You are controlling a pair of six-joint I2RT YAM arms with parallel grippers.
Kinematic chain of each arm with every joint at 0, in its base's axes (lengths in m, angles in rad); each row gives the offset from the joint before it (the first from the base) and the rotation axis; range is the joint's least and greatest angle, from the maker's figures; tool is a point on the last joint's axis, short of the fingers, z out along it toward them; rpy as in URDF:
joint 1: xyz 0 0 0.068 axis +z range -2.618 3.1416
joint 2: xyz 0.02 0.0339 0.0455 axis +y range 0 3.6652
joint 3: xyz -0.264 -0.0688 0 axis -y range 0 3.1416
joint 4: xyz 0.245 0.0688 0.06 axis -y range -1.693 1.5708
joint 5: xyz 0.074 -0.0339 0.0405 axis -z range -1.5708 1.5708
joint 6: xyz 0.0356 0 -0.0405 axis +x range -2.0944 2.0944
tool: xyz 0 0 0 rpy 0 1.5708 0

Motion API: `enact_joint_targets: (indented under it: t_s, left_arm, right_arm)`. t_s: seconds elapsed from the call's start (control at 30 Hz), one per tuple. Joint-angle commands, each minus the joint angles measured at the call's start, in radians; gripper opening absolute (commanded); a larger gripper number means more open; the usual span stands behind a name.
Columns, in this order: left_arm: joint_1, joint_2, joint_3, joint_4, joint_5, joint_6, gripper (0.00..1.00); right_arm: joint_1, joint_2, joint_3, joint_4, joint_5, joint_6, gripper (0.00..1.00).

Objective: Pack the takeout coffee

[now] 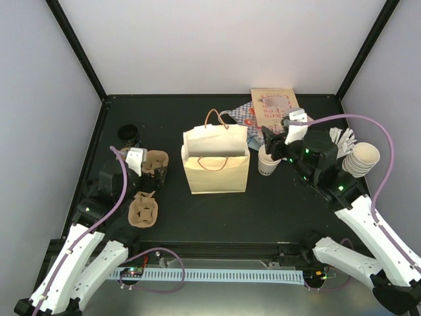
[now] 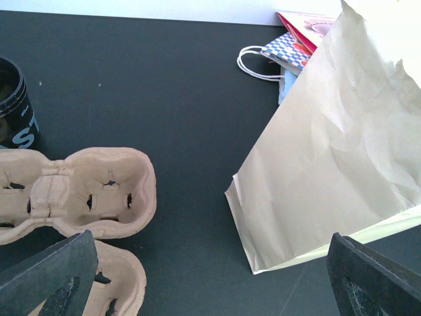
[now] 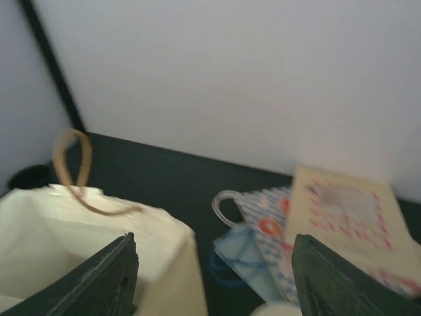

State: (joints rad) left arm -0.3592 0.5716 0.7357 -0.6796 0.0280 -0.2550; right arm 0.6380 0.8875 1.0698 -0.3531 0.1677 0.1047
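Just right of the tan paper bag, which stands open-mouthed in the middle of the counter, I see a cream paper cup upright beneath my right hand. Its top reads pale from above, and I cannot tell whether it is lidded. The right hand's fingers are spread with nothing pinched between them. The cup's rim just shows below the gap in the wrist view, and I cannot tell whether a finger touches it. My left hand is spread wide too, gripping nothing, above two brown moulded cup carriers left of the bag. Beyond them sits a black tub with white lettering. A stack of nested lidless cups sits at the far right. Patterned paper bags lie flat behind the tan one.
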Motion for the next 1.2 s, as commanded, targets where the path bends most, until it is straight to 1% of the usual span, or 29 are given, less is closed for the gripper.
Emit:
enact_joint_targets:
  t_s: [0.0,0.03,0.1,0.17,0.2,0.23,0.27,0.33,0.43,0.53,0.63,0.73,0.8,0.9,1.03,1.17]
  left_arm:
    - [0.008,-0.006,0.001,0.026,0.015,0.011,0.98]
    - [0.008,-0.009,0.001,0.026,0.015,0.012,0.98]
    - [0.008,-0.019,-0.002,0.028,0.018,0.011,0.98]
    - [0.008,-0.028,-0.004,0.031,0.022,0.015,0.98]
    - [0.009,-0.033,-0.005,0.033,0.026,0.015,0.98]
    - [0.008,-0.036,-0.004,0.033,0.029,0.016,0.98]
    - [0.008,-0.039,-0.006,0.035,0.032,0.016,0.98]
    - [0.008,-0.043,-0.007,0.037,0.036,0.017,0.98]
    - [0.008,-0.045,-0.009,0.038,0.039,0.018,0.98]
    - [0.008,-0.047,-0.008,0.037,0.038,0.019,0.98]
    - [0.008,-0.051,-0.009,0.038,0.035,0.018,0.98]
    - [0.008,-0.050,-0.011,0.038,0.035,0.019,0.98]
    - [0.008,-0.048,-0.010,0.038,0.038,0.019,0.98]
    - [0.008,-0.047,-0.010,0.039,0.039,0.020,0.98]
    - [0.008,-0.050,-0.010,0.040,0.039,0.019,0.98]
    - [0.008,-0.049,-0.010,0.039,0.039,0.019,0.98]
  right_arm:
    - [-0.046,-0.040,0.048,-0.275,0.290,0.172,0.66]
    - [-0.078,-0.039,0.062,-0.330,0.323,0.211,0.66]
    - [-0.184,-0.031,0.094,-0.455,0.354,0.294,0.64]
    - [-0.324,-0.015,0.118,-0.524,0.303,0.328,0.62]
    - [-0.415,-0.002,0.125,-0.543,0.258,0.329,0.61]
    - [-0.477,0.019,0.133,-0.563,0.205,0.329,0.61]
    - [-0.536,0.047,0.154,-0.592,0.170,0.334,0.60]
    - [-0.620,0.131,0.201,-0.668,0.161,0.363,0.59]
    - [-0.659,0.228,0.246,-0.732,0.250,0.396,0.55]
    - [-0.676,0.258,0.239,-0.737,0.351,0.423,0.52]
    - [-0.728,0.228,0.186,-0.695,0.318,0.423,0.47]
    - [-0.760,0.208,0.134,-0.662,0.289,0.431,0.40]
    - [-0.791,0.211,0.106,-0.629,0.252,0.437,0.34]
    - [-0.843,0.226,0.089,-0.612,0.202,0.445,0.28]
    - [-0.868,0.243,0.121,-0.612,0.179,0.462,0.27]
    - [-0.873,0.248,0.116,-0.572,0.123,0.474,0.26]
